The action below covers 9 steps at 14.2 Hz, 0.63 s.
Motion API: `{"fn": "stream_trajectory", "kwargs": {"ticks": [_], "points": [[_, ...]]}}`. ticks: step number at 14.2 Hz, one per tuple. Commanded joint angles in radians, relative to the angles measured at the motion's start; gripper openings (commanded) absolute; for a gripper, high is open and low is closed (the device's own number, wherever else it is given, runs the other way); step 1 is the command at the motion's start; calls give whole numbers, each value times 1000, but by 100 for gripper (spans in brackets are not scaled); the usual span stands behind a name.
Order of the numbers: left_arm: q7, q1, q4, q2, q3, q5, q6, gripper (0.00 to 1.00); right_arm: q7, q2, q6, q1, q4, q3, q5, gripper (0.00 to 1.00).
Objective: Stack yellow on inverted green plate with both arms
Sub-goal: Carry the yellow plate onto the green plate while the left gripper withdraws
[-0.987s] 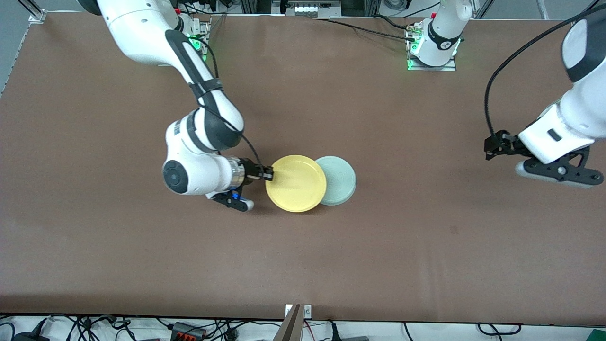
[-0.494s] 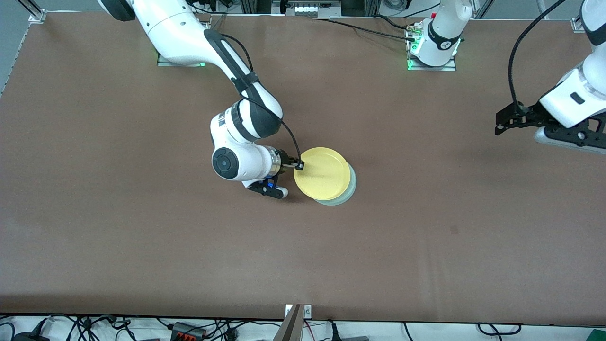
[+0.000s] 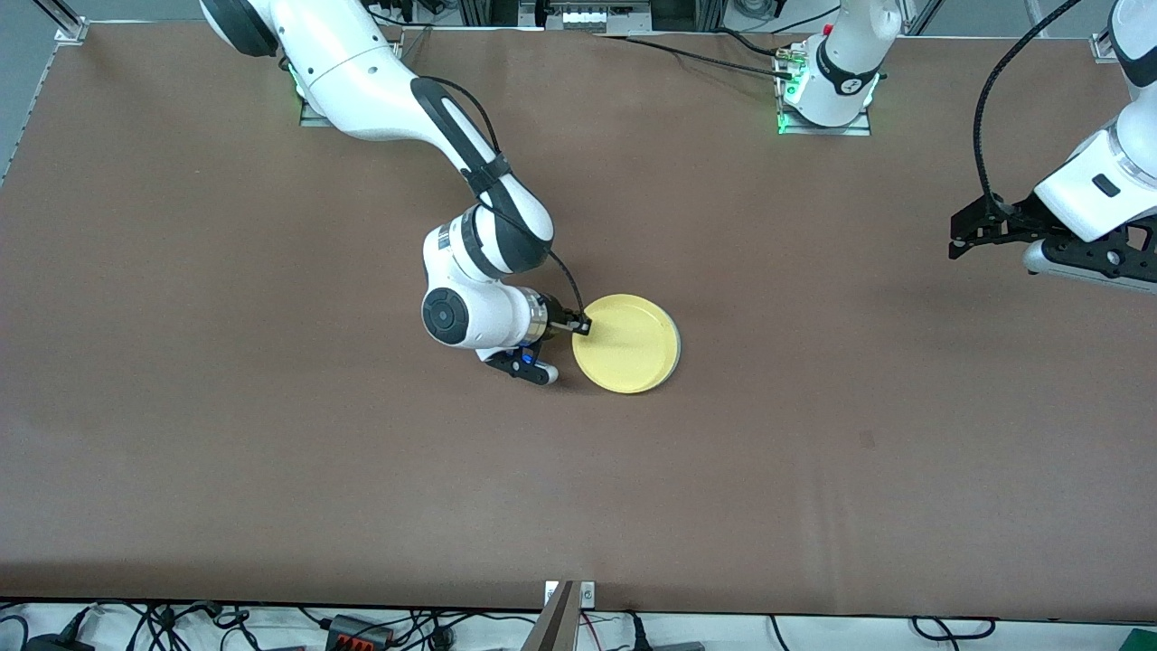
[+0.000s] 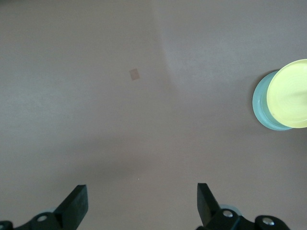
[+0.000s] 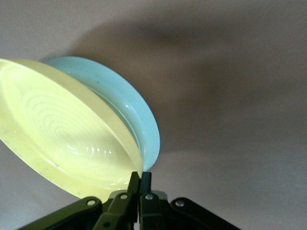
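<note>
The yellow plate [image 3: 630, 344] sits over the green plate at the table's middle and hides it in the front view. My right gripper [image 3: 583, 325] is shut on the yellow plate's rim at the side toward the right arm's end. In the right wrist view the fingers [image 5: 140, 181] pinch the yellow plate [image 5: 62, 139], and the green plate [image 5: 139, 112] shows right under it, upside down. My left gripper [image 3: 960, 233] is open and empty, up over the left arm's end of the table. The left wrist view shows its gripper [image 4: 142, 205], the yellow plate [image 4: 291, 93] and the green plate [image 4: 260, 103].
The brown table [image 3: 271, 452] is bare around the plates. A small pale mark [image 4: 134, 74] lies on the table in the left wrist view. The arm bases [image 3: 824, 99] stand along the table edge farthest from the front camera.
My right gripper has carried the yellow plate toward the left arm's end until it covers the green plate. My left gripper has moved toward the arm bases and now holds still.
</note>
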Motion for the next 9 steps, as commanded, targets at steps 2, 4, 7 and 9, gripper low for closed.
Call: {"fn": "stream_trajectory", "kwargs": {"ticks": [2, 4, 7, 9], "points": [[25, -1, -4, -6, 9, -6, -4, 100, 17, 22, 8, 23, 27, -1, 28, 0], [26, -1, -2, -6, 7, -8, -4, 100, 17, 22, 6, 23, 24, -1, 26, 0], [25, -1, -4, -6, 9, -6, -4, 100, 11, 22, 6, 21, 24, -1, 28, 0], [20, -1, -2, -6, 4, -8, -4, 100, 11, 25, 8, 21, 24, -1, 28, 0]]}}
